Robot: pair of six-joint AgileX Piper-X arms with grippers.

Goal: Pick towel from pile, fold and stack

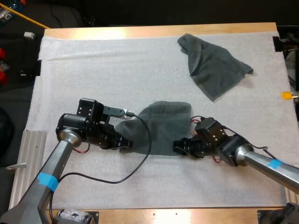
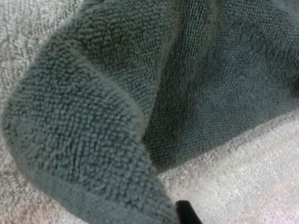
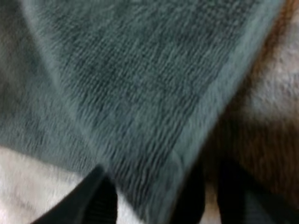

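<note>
Towel [image 1: 161, 128]: grey-green terry with looped pile and a flat hem, roughly rectangular. It lay on the nubbly white mat [image 1: 93, 70], spanning the gap between both grippers. Left gripper [image 1: 127, 143] was clenched on the near edge. One black fingertip [image 2: 187, 213] showed against the upturned hem, and its mate was hidden under the fold. Right gripper [image 1: 178, 147] was open around the opposite corner, cloth narrow between its fingers [image 3: 91, 200]. Second towel [image 1: 215, 65], crumpled, lay well beyond the fingers.
</note>
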